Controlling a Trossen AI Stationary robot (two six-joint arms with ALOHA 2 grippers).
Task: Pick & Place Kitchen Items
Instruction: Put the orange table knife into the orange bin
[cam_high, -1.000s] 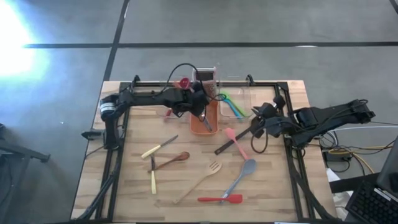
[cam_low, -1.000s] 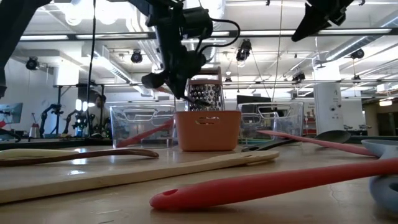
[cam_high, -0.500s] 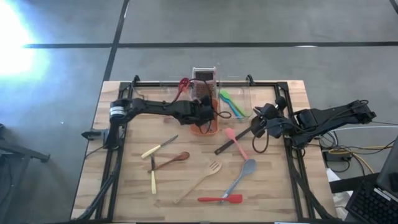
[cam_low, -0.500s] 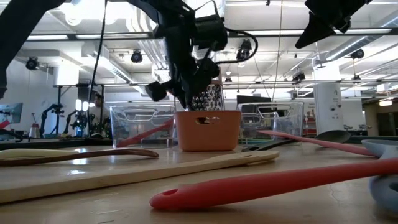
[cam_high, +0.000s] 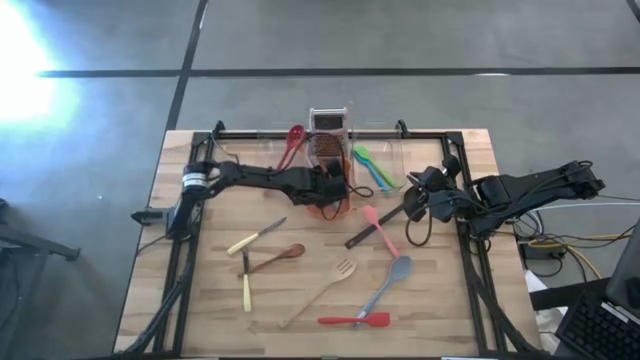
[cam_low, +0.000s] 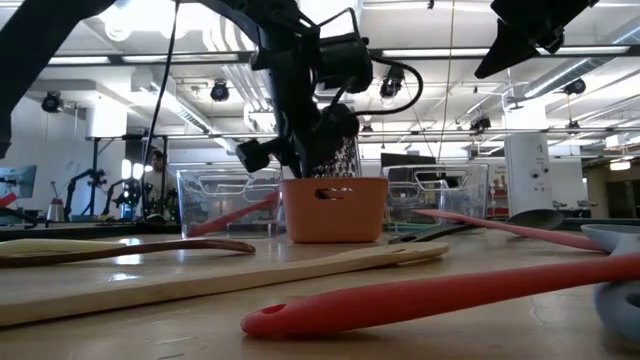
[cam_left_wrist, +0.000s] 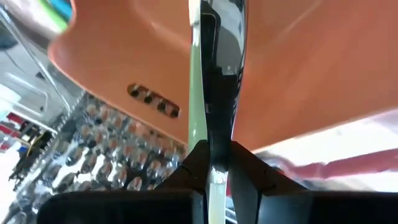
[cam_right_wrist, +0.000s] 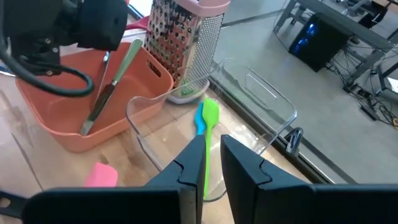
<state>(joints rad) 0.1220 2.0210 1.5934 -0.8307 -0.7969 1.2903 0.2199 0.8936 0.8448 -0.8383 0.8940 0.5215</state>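
Your left gripper (cam_high: 330, 188) is over the orange tub (cam_high: 338, 208), fingers pressed onto a pale-green-handled knife (cam_right_wrist: 112, 87) whose tip already rests inside the tub; you are in the placing step, so the next move calls for spreading those fingers and lifting clear without dragging the knife back out; the right gripper (cam_high: 412, 205) waits at the table's right side with its fingers nearly together on nothing (the clear tub (cam_right_wrist: 249, 106) with green and blue utensils lies just ahead of it); still loose on the wood are the pink spatula (cam_high: 378, 228), grey spoon (cam_high: 390, 280), red spatula (cam_high: 356, 320), wooden fork (cam_high: 325, 290) and yellow-handled knives (cam_high: 247, 282); from above, the arm hides the knife, and the blade's shape is hard to make out.
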